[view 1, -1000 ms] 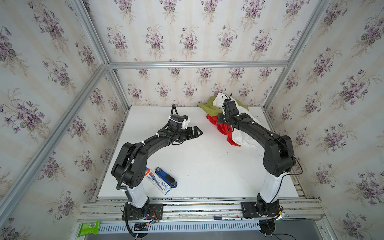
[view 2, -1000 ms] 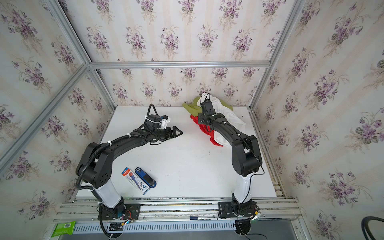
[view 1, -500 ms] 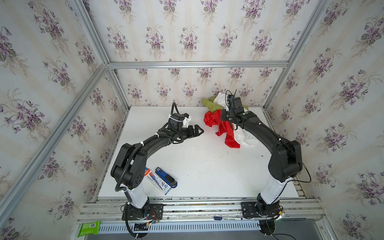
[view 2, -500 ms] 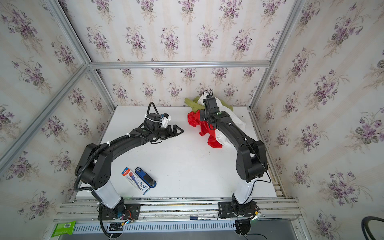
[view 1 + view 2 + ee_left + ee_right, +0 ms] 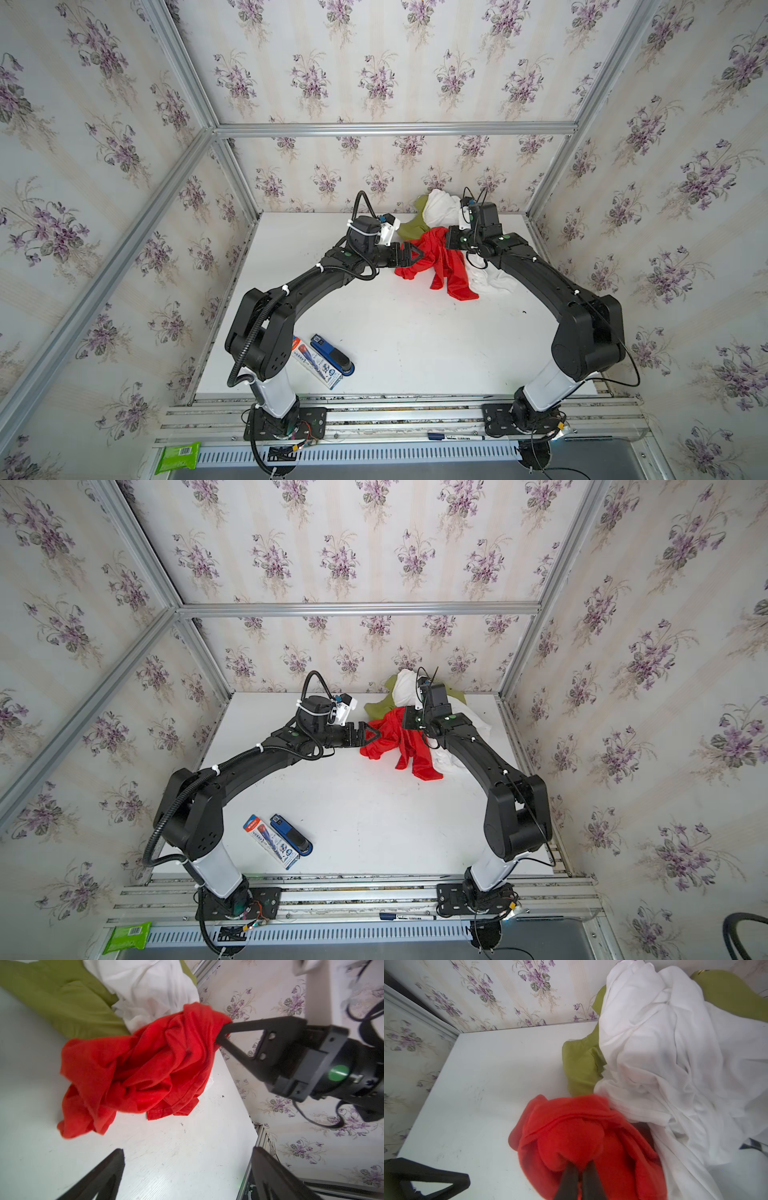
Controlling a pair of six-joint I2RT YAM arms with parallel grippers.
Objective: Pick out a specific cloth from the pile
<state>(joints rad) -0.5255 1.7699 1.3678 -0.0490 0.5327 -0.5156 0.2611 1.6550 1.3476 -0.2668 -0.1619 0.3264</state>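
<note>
Red cloth is hanging bunched from the right gripper, whose fingers are clenching tight on its upper fold; both wrist views are showing this pinch. Its lower folds are trailing down onto the white tabletop and spreading toward the near side, just in front of the pile in the far right corner. In that pile a white cloth is lying heaped over an olive cloth, and the red fabric is touching the white one along its right edge.

The left gripper is reaching in from the left, low over the tabletop and level with the hanging bunch. Its fingers are standing spread wide, gripping nothing. In both top views its tips are lying right at the red fabric's left edge; the left wrist view is showing bare tabletop between them and the cloth.

Near the left arm's base a blue stapler is lying beside a small box, well apart from the cloths.
</note>
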